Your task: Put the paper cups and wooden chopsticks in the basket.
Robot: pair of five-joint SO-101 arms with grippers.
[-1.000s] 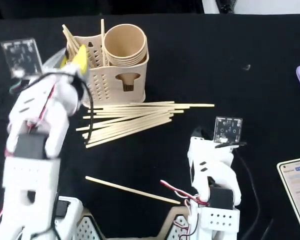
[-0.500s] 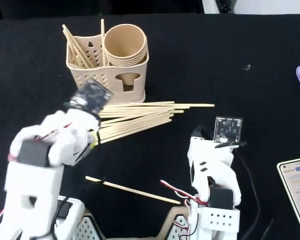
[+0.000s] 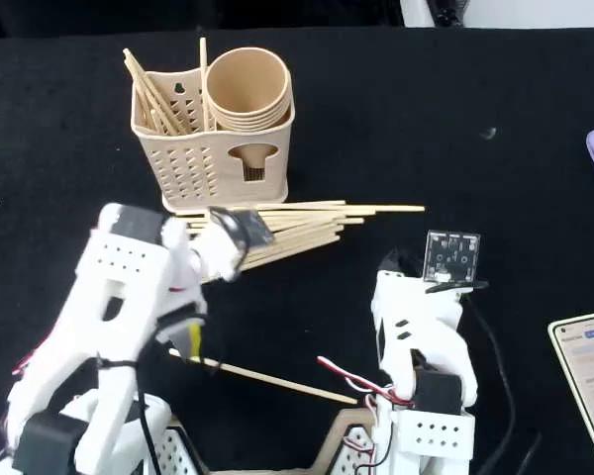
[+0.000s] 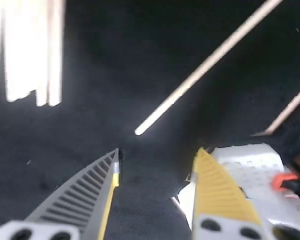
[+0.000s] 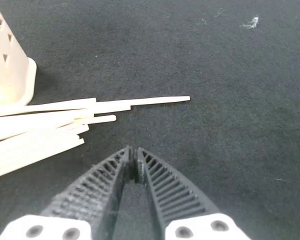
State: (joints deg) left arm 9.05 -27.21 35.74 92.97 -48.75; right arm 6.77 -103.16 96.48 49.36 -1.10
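Presently, on the black desk [image 3: 455,109]:

- **Left gripper** [image 4: 158,152]: fingers spread, empty, poised over the near end of a lone chopstick [image 4: 200,73] that lies apart from the rest.
- **Basket** [image 3: 213,163]: upright at the far side, with chopsticks [image 3: 150,94] in its left compartment and stacked paper cups [image 3: 247,87] in its right.
- **Chopstick pile** [image 3: 307,220]: loose, just in front of the basket.
- **Right gripper** [image 5: 135,164]: pressed together, holding nothing, near the pile's tips.
- **Phone** [image 3: 586,371]: at the right edge.

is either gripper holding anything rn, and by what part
Nothing is held. The left gripper is open and empty, near one end of a loose wooden chopstick; the right gripper is shut on nothing.
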